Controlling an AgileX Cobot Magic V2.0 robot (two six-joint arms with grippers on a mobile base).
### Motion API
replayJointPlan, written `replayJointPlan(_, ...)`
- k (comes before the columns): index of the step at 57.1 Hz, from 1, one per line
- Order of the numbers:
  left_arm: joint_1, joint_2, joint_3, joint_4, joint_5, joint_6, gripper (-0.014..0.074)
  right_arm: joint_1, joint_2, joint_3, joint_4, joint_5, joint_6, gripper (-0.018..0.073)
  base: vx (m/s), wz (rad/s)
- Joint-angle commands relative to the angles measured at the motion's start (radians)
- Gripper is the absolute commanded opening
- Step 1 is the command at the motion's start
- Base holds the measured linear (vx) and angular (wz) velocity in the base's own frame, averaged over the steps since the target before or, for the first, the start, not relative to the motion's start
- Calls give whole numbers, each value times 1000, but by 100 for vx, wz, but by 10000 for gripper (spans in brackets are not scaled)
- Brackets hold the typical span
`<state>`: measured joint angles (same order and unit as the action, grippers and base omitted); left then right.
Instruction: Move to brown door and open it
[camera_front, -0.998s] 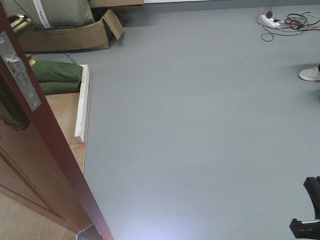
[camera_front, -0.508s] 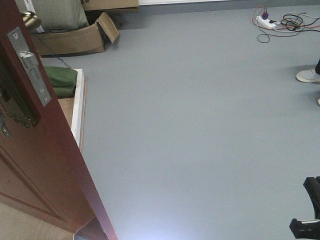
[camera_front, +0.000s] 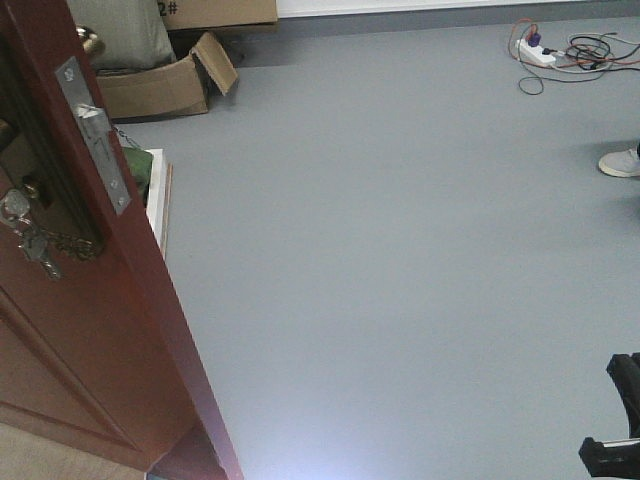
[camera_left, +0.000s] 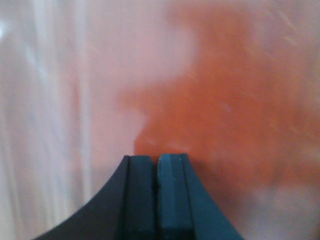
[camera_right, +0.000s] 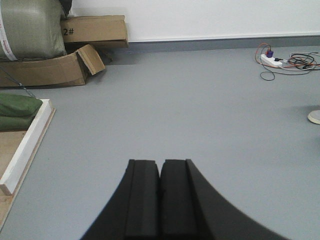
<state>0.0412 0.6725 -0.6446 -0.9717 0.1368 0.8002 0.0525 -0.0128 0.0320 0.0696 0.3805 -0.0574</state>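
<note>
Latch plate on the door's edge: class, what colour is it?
The latch plate is silvery metal, seen best in the exterior front-facing view.

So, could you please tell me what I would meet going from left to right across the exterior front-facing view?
brown door → metal latch plate on its edge → cardboard box → power strip with cables → white shoe at the right edge.

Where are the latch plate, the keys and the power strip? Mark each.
latch plate (camera_front: 96, 140): front-facing view, middle of the metal strip.
keys (camera_front: 32, 243): front-facing view, on the hanging bunch.
power strip (camera_front: 536, 51): front-facing view, its white body.
</note>
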Motion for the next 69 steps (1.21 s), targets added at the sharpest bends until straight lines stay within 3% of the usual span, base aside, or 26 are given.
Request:
replayJointPlan(1,-2,-1,-32,-8,-46,-5,-6,1,-6,3,-4,-77,-8,0,13,6)
replayJointPlan(69,-2,-1,-32,-8,-46,-5,-6,1,-6,3,-4,-81,-8,0,13,1)
